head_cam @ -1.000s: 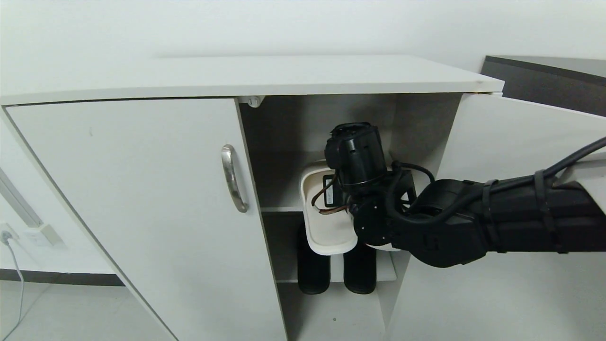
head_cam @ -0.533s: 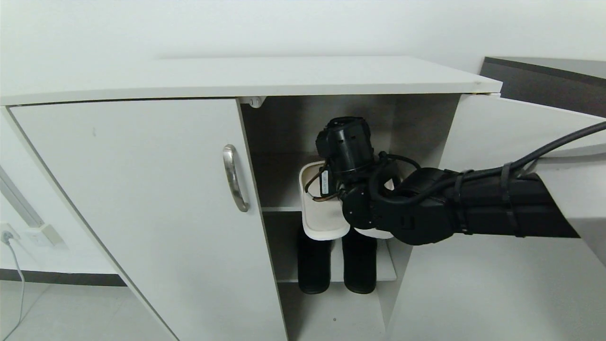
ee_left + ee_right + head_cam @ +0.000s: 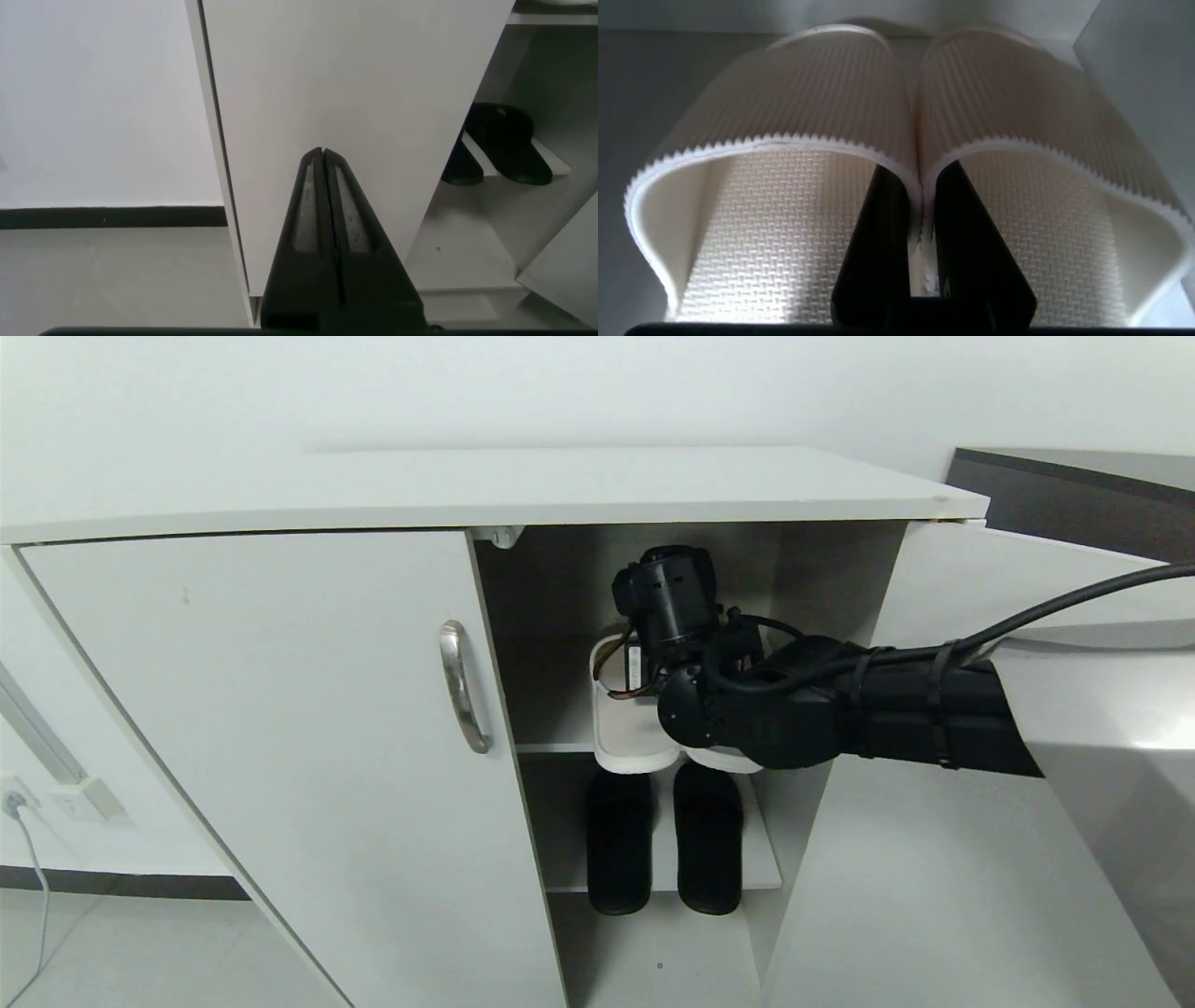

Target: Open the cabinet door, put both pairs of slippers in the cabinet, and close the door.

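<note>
A pair of cream slippers rests partly on the cabinet's upper shelf, heels sticking out over its front edge. My right gripper is shut on the two slippers' inner edges, pinched together between its fingers. In the head view the right arm reaches into the open right half of the white cabinet. A pair of black slippers lies side by side on the lower shelf; the black slippers also appear past the door edge. My left gripper is shut, empty, facing the closed left door.
The right door stands swung open beside the arm. The left door with its metal handle is closed. A wall socket and cable sit low on the left wall. A dark desk edge is behind on the right.
My right arm has pushed deeper into the cabinet with the cream slippers, moving them further back onto the upper shelf. The black slippers below are uncovered more.
</note>
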